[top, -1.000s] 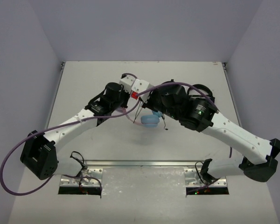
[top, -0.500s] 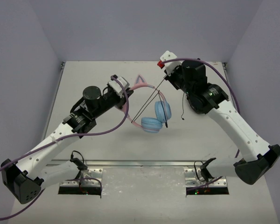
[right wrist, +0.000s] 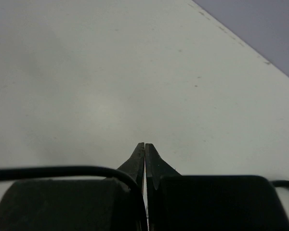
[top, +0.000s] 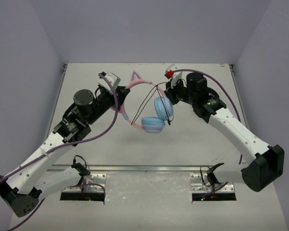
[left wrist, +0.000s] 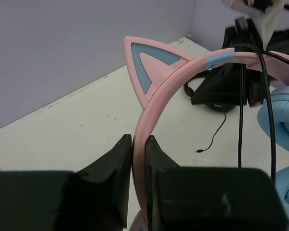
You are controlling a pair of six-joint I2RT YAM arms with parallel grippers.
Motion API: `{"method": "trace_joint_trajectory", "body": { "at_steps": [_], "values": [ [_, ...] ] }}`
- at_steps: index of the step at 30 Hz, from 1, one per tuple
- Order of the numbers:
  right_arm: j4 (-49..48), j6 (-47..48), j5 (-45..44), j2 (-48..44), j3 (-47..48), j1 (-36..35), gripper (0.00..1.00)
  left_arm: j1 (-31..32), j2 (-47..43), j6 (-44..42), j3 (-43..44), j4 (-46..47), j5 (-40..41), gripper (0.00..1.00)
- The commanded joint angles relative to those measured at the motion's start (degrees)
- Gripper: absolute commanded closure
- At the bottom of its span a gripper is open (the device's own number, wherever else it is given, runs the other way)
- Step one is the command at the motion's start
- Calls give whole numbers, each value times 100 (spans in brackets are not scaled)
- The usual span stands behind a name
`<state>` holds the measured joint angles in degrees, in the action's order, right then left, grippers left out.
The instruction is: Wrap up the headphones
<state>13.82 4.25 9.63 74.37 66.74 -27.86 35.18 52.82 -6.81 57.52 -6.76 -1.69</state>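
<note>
The headphones have a pink headband (top: 126, 89) with cat ears and light blue ear cups (top: 163, 107). My left gripper (top: 120, 95) is shut on the headband and holds it up, with the cups hanging to the near right. In the left wrist view the jaws (left wrist: 138, 139) pinch the pink band (left wrist: 156, 103) just below one cat ear (left wrist: 147, 67). My right gripper (top: 166, 88) is shut on the thin black cable (top: 148, 98) beside the band. In the right wrist view the cable (right wrist: 62, 171) runs in between the closed fingertips (right wrist: 144, 144). Cable strands (left wrist: 241, 120) cross the band.
The cable's plug end (left wrist: 198, 150) dangles loose near the cups. The white table (top: 96, 139) is bounded by grey walls on three sides. A purple cable (top: 101, 134) trails along the left arm. Metal mounting plates (top: 149, 183) lie at the near edge.
The two arms, close together over the headphones a second ago, have drawn apart. The left gripper carried the headband farther back and left. The right gripper came back toward the band with the cable.
</note>
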Motion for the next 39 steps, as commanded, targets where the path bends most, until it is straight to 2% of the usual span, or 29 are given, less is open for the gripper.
{"method": "trace_joint_trajectory", "body": {
  "at_steps": [1,4,9,12,14,19,21,29,31,39],
  "values": [
    [-1484,-1144,1400,-212,-529,35,99,7,-341,1004,559,571,817,99],
    [-2415,-1838,2032,-195,-960,26,99,-2,-666,1400,489,807,1406,100],
    [-4050,-3094,2727,95,-1540,-219,99,-72,-896,1858,506,800,1936,100],
    [-4510,-3360,2668,402,-1716,-527,99,-204,-931,2218,497,703,2199,100],
    [-4774,-3369,2317,630,-1796,-931,99,-362,-940,2482,462,685,2427,100],
    [-6293,-3913,2104,1228,-2375,-1424,99,-705,-1010,2939,313,685,2945,100],
    [-6723,-4028,1999,1527,-2508,-1686,99,-793,-949,3036,374,352,3139,100],
    [-7973,-4459,1744,2336,-2955,-2276,99,-1048,-747,3238,549,-79,3798,100],
    [-8220,-4495,1657,2494,-3131,-2513,99,-1205,-432,3317,725,-377,4079,100],
    [-8239,-4302,1217,2346,-3571,-3207,97,-2005,123,3765,744,-589,3668,100]
  ]
}}
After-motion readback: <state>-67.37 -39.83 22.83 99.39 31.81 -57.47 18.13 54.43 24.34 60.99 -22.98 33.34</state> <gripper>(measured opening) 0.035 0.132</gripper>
